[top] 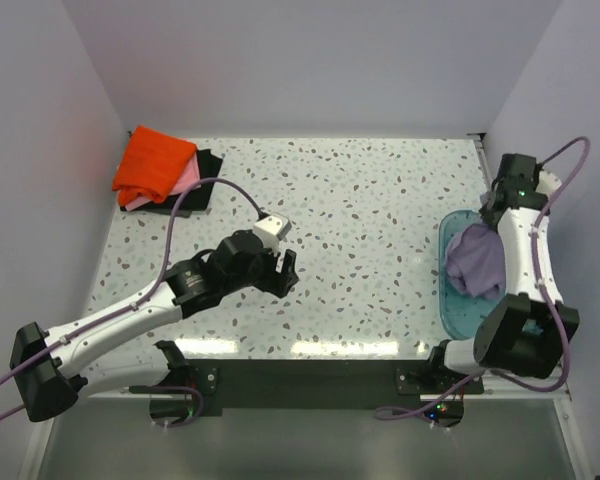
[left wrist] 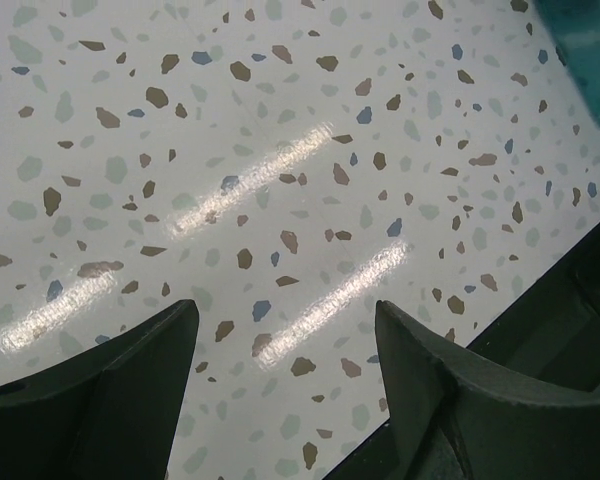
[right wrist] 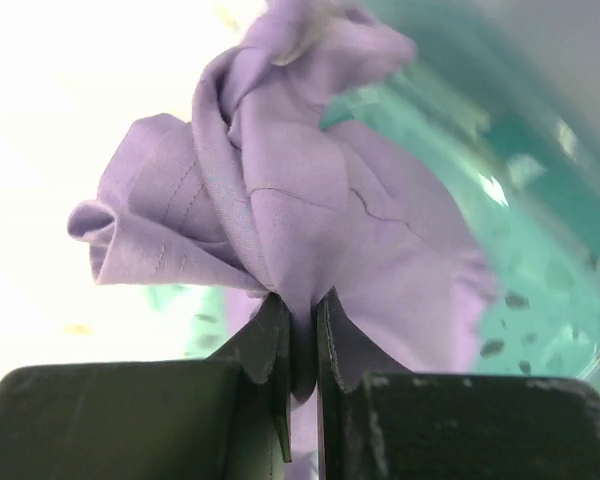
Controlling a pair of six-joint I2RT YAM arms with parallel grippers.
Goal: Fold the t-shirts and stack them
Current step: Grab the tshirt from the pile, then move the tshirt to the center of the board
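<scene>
Pinching the crumpled lavender t-shirt (right wrist: 280, 200) in my right gripper (right wrist: 302, 335), inside the teal bin (top: 458, 315); it awaits folding. My left gripper (left wrist: 282, 320) hangs open above the table (top: 380, 200). Orange shirt (top: 153, 165), pink shirt (top: 187, 181) and black shirt (top: 204, 192) sit stacked far left.

My overhead camera sits high behind both arm bases and looks down on the whole table (top: 380, 190). My left wrist camera faces down, close over bare tabletop, with its fingers (left wrist: 110, 400) at the bottom and the bin (left wrist: 585, 35) at top right. My right wrist camera sits close against the purple shirt (right wrist: 310, 220) in that bin. The overhead view shows both too.
</scene>
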